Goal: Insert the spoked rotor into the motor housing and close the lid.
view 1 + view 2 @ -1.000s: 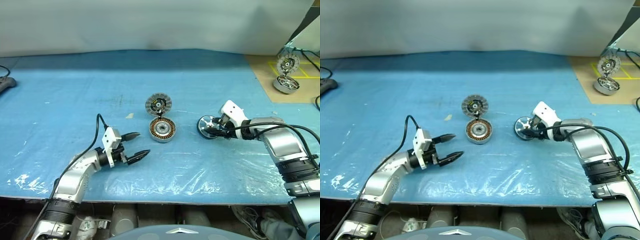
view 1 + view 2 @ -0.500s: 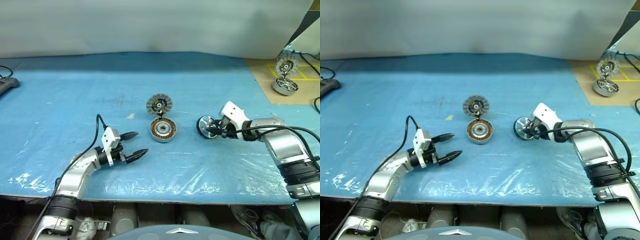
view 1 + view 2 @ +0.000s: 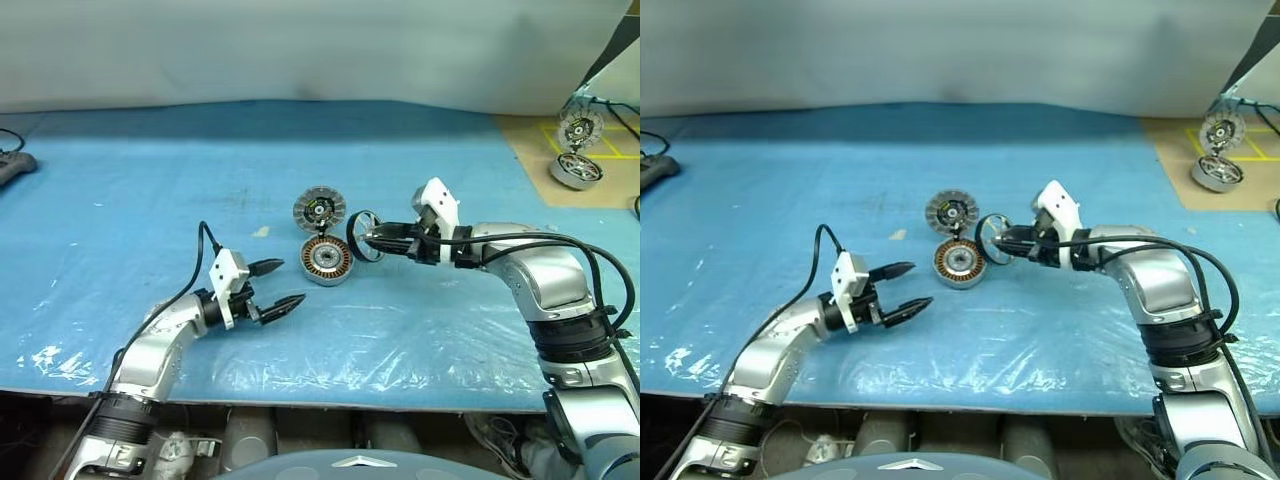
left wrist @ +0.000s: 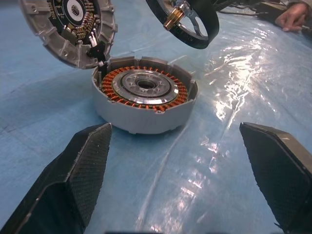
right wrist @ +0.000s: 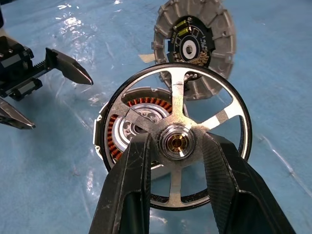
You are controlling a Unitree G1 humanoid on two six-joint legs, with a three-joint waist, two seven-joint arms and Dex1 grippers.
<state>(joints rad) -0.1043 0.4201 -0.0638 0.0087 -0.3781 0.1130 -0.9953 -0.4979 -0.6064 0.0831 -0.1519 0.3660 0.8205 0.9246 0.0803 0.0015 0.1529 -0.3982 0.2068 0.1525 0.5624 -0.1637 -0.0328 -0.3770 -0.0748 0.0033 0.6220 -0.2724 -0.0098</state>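
Beside open housing (image 3: 325, 260) and raised lid (image 3: 318, 209), held rotor (image 3: 364, 236) in right fingers (image 5: 136, 170); left fingers (image 4: 83, 161) spread wide, empty.

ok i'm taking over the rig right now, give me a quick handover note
Right tool: shut on the spoked rotor, gripping its hub, held in the air just beside the motor housing.
Left tool: open, empty, near the housing, above the blue mat.
Lid: propped open, standing upright at the housing's far edge, ribbed face showing.
Done: rotor picked up and brought to the housing.
Left: centre the rotor over the windings, seat it, release, then close the lid.
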